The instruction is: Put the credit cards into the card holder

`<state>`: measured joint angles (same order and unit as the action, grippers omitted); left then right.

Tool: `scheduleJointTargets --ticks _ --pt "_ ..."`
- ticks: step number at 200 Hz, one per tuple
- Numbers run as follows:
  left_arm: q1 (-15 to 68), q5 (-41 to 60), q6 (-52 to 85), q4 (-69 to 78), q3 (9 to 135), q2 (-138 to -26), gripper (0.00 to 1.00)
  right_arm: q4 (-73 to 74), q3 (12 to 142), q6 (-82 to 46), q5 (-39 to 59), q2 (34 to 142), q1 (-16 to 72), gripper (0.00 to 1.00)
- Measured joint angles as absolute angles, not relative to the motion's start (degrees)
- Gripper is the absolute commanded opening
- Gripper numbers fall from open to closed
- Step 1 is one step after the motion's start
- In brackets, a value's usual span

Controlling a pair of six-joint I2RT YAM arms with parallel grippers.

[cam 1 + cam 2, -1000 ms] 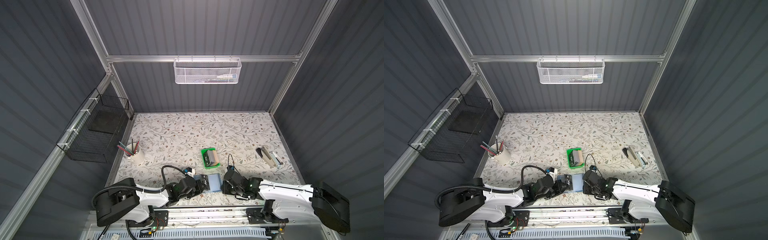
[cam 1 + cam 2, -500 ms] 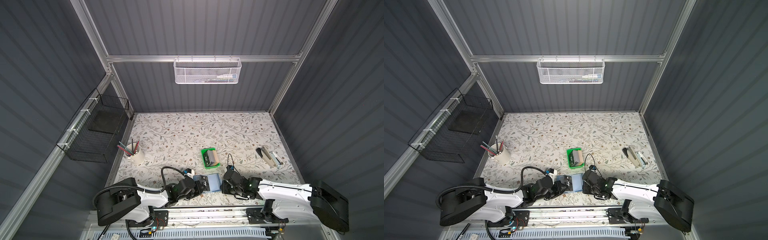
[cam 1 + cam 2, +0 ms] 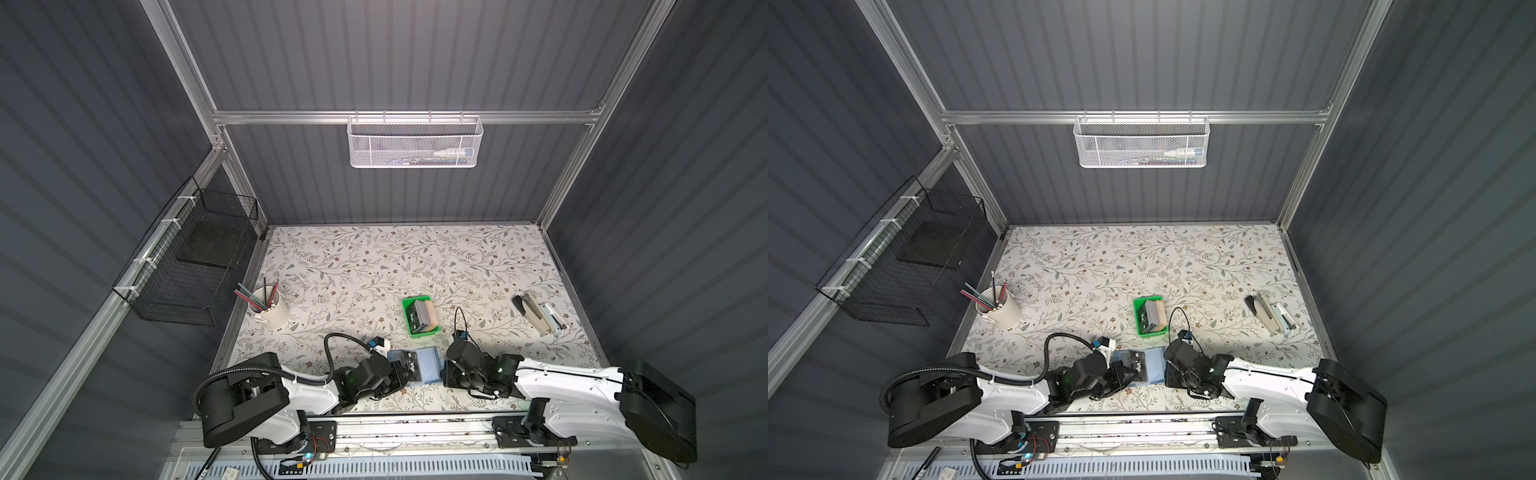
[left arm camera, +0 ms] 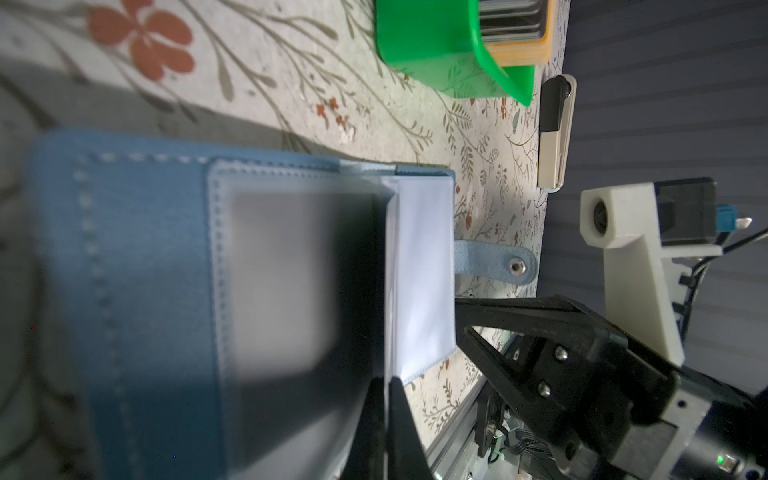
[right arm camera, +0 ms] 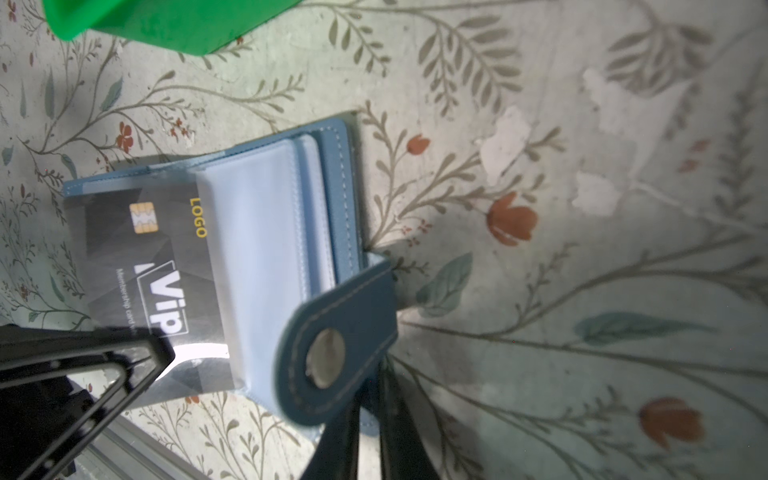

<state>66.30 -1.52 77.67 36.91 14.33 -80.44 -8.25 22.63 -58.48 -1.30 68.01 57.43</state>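
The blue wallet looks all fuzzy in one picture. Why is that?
Left wrist view: the card holder lies very near the lens, probably out of focus; the green tray behind is sharper. Right wrist view: the dark card reads clearly, the snap tab nearest is soft.

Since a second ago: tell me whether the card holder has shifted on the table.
No. In a top view the card holder lies where it was, just on the robot's side of the green tray.
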Motion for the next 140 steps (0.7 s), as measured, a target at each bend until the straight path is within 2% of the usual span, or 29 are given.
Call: scheduleJointTargets --ticks 45,140 --pt "66.30 -1.52 77.69 37.41 14.35 -81.45 0.00 -8.19 22.65 -58.48 -1.30 68.03 57.43 0.13" --pt "66.28 -0.40 76.29 32.21 18.35 -83.40 0.22 -8.12 22.63 -58.48 -1.32 68.12 57.43 0.13"
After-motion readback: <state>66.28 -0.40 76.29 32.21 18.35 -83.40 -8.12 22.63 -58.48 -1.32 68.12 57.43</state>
